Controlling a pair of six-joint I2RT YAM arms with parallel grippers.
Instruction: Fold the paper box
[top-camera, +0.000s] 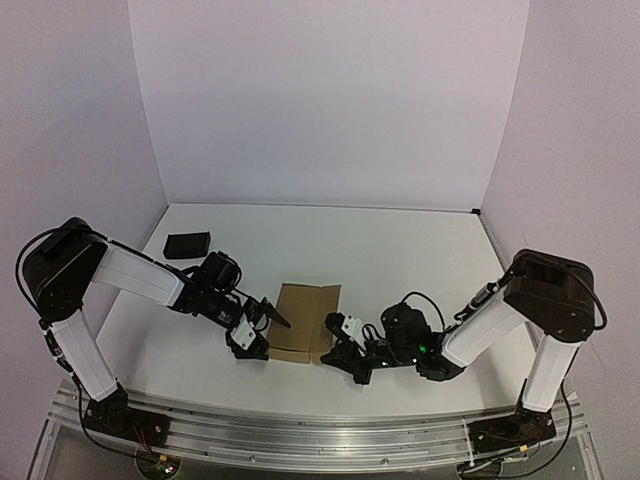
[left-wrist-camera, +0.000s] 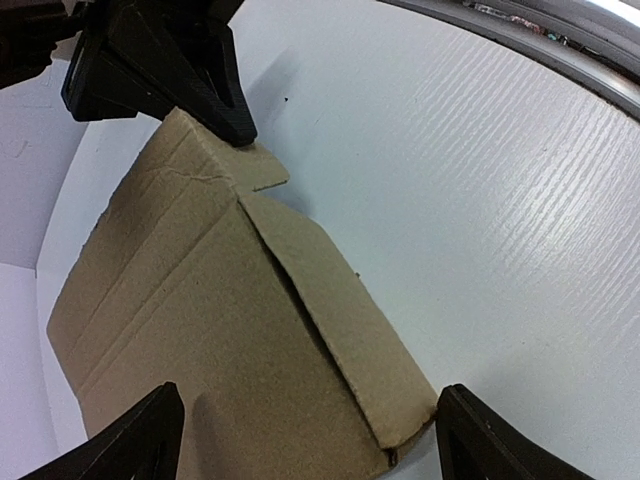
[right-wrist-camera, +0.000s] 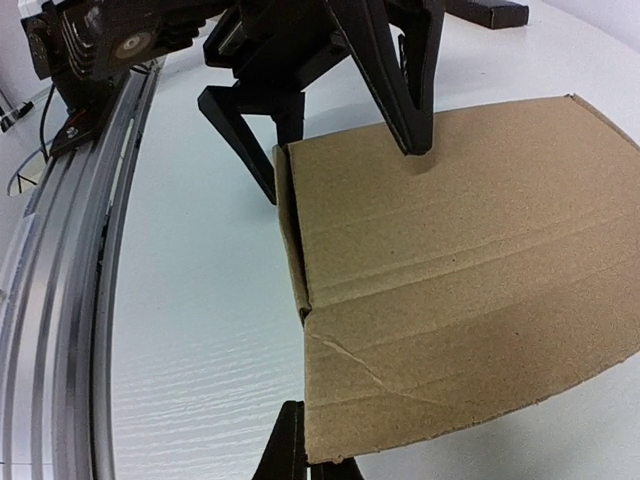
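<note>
The paper box (top-camera: 306, 320) is a flat, partly folded brown cardboard sheet lying mid-table near the front; one narrow flap is folded over along its near edge (left-wrist-camera: 340, 310). My left gripper (top-camera: 272, 335) is open at the sheet's near-left corner, its fingers (left-wrist-camera: 130, 445) wide apart with the folded edge between them (left-wrist-camera: 310, 440). One finger rests on top of the sheet, the other stands just outside its edge. My right gripper (top-camera: 333, 346) is shut on the sheet's near-right corner (right-wrist-camera: 305, 445). The sheet also fills the right wrist view (right-wrist-camera: 460, 250).
A small black block (top-camera: 187, 244) lies at the back left, also showing in the right wrist view (right-wrist-camera: 495, 12). A metal rail (top-camera: 300, 430) runs along the table's near edge. White walls close in the back and sides.
</note>
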